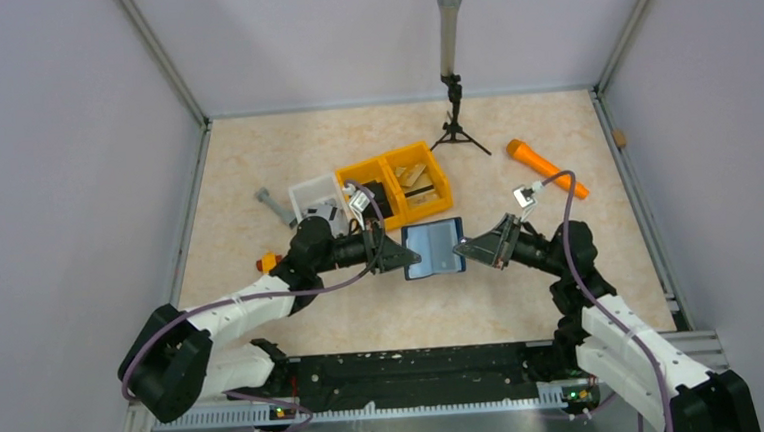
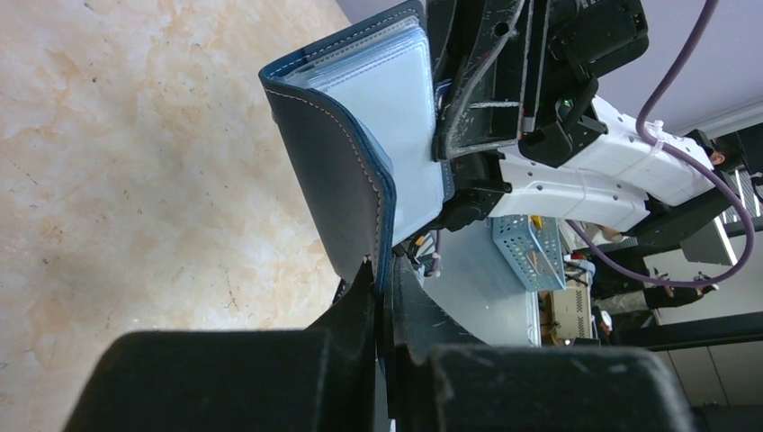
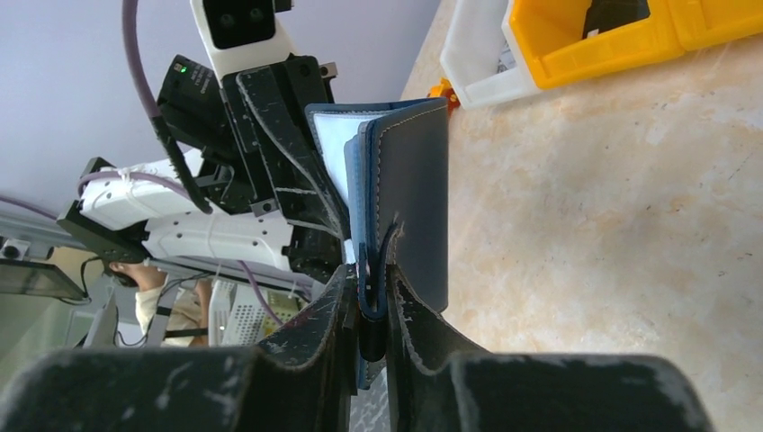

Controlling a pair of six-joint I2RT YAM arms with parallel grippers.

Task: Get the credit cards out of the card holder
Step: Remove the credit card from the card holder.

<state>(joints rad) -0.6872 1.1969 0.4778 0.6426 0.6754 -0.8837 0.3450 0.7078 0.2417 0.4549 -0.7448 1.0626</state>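
The navy card holder point(image 1: 433, 248) hangs open above the table's middle, held between both arms, its pale grey-blue pocketed inner faces up. My left gripper point(image 1: 400, 253) is shut on its left edge; the left wrist view shows the navy cover point(image 2: 337, 193) pinched between the jaws. My right gripper point(image 1: 467, 248) is shut on its right edge; the right wrist view shows the holder point(image 3: 416, 207) clamped edge-on. No credit cards show in the holder; any are hidden in the pockets.
A yellow two-compartment bin point(image 1: 402, 165) and a white bin point(image 1: 316, 192) stand just behind the holder. An orange flashlight point(image 1: 547, 168) lies at the back right, a tripod stand point(image 1: 455, 111) at the back, a grey tool point(image 1: 274, 206) and a small orange block point(image 1: 268, 262) at left.
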